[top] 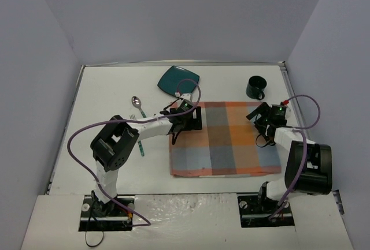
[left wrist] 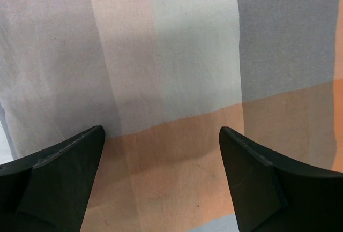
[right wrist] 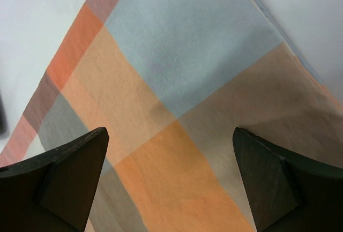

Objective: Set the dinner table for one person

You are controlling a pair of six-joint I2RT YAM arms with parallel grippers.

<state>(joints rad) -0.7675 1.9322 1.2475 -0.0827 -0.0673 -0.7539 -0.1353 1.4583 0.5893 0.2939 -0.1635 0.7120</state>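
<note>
The dinner table (top: 104,88) is the white tabletop. An orange-and-blue-grey plaid cloth (top: 231,143) lies flat on its near middle. My left gripper (top: 188,118) is open, low over the cloth's far left corner; the left wrist view shows cloth (left wrist: 171,71) between its spread fingers, gripper (left wrist: 161,133). My right gripper (top: 267,120) is open, low over the far right corner; in the right wrist view it (right wrist: 170,133) has cloth (right wrist: 177,82) between its fingers and bare table (right wrist: 32,17) beyond. Neither gripper holds anything.
A teal plate (top: 179,81) lies behind the cloth's left end. A dark mug (top: 255,87) stands at the back right. A spoon (top: 136,101) lies left of the left arm, and a teal handle (top: 141,148) shows below the forearm. Grey walls enclose the table.
</note>
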